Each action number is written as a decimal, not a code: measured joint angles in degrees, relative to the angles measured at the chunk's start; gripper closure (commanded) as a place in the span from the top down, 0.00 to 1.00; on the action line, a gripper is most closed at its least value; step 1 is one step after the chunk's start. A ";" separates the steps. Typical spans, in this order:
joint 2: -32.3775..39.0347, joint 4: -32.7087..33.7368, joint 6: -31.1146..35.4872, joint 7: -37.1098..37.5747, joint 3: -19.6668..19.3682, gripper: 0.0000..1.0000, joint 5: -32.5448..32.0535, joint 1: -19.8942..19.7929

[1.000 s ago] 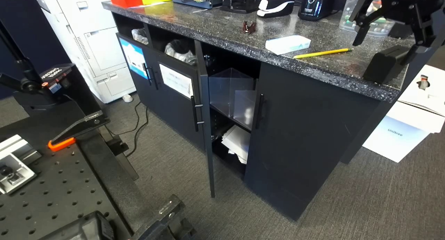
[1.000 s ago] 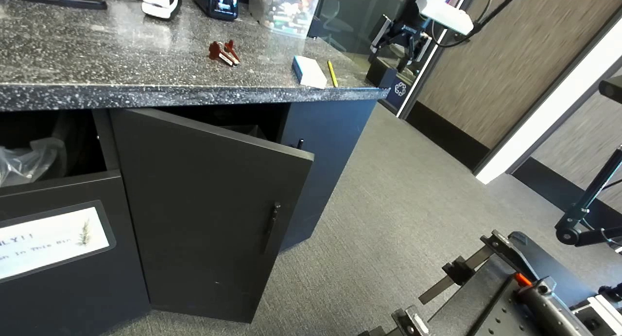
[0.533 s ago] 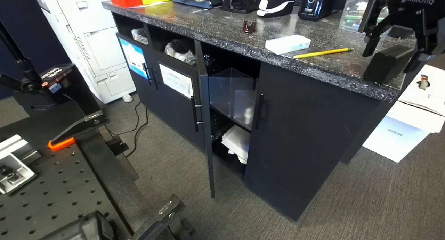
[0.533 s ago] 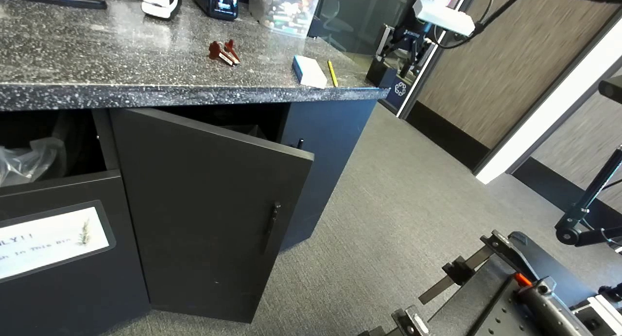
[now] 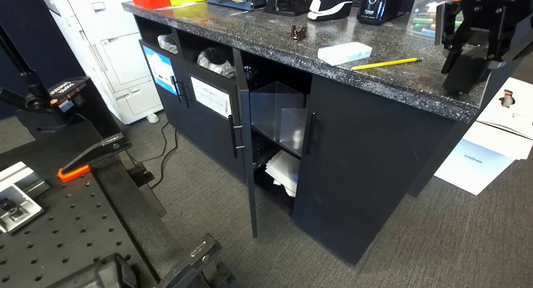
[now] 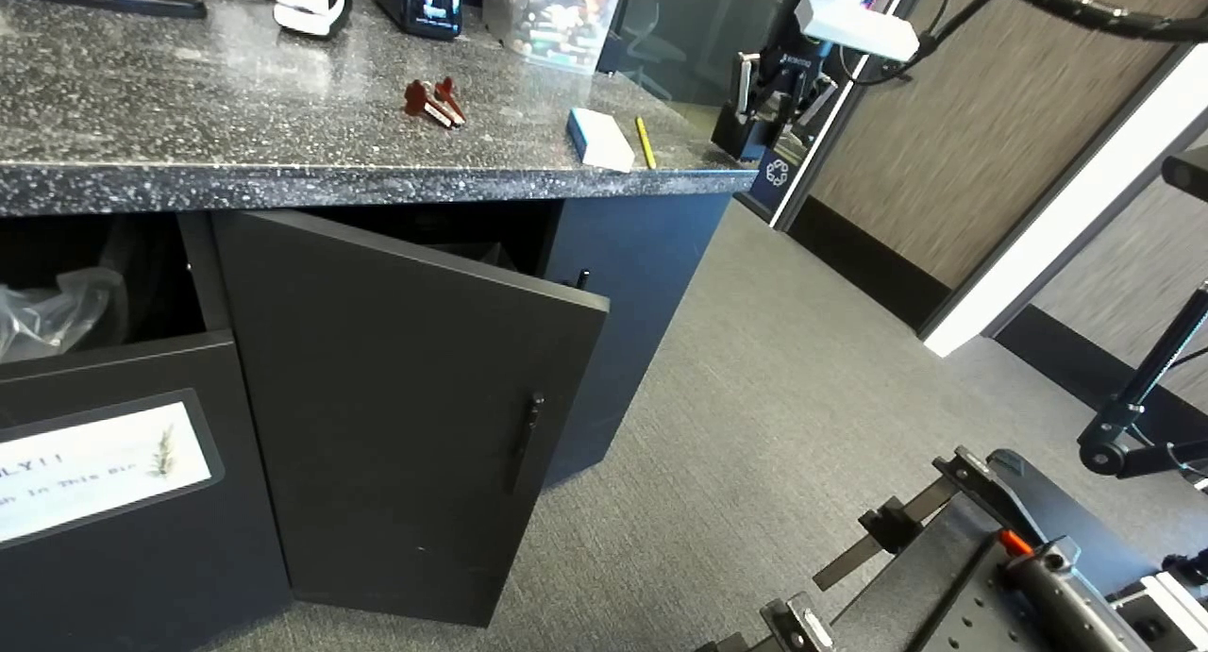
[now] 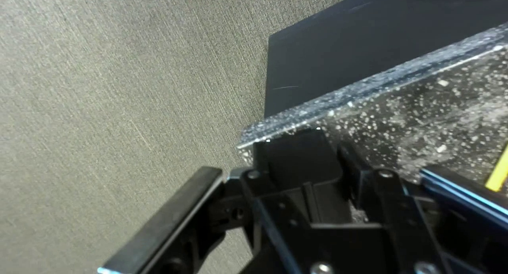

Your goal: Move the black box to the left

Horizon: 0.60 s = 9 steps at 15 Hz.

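At the end corner of the speckled countertop point(image 5: 258, 26), the black box point(image 5: 461, 80) rests between the two fingers of the Robotiq gripper point(image 7: 302, 149). Its jaws are drawn in to the width of the box, one finger against each of two opposite sides, and the box is what they hold. Two edges run just beside it, the long front one and the short end one, with grey carpet point(image 7: 139, 87) below both.

Along the front edge, a stretch of dark, white-flecked surface separates the box from the yellow pencil point(image 5: 387, 64) (its eraser end faces the box). Just beside the pencil, near the front edge, lies a white block with a blue side point(image 6: 604, 141); farther along is the dark red staple remover point(image 5: 298, 33). A clear plastic tub point(image 6: 510, 12) stands deeper on the countertop.

Underneath, the dark cabinet point(image 5: 366, 163) has a door point(image 6: 406, 416) swung out, and a paper stack point(image 5: 285, 171) shows inside. Past the cabinet's far end stands a white office copier point(image 5: 102, 50); past its near end, a white carton lettered "Unitree" point(image 5: 474, 165). Across the carpet, well apart, is a black perforated table point(image 5: 66, 242).
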 measured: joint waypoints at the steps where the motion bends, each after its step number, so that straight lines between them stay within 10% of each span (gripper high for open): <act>1: -0.63 0.16 0.03 -0.44 0.01 0.22 -0.45 0.89; 9: -8.62 0.53 -0.43 -7.56 2.88 0.22 -1.14 11.90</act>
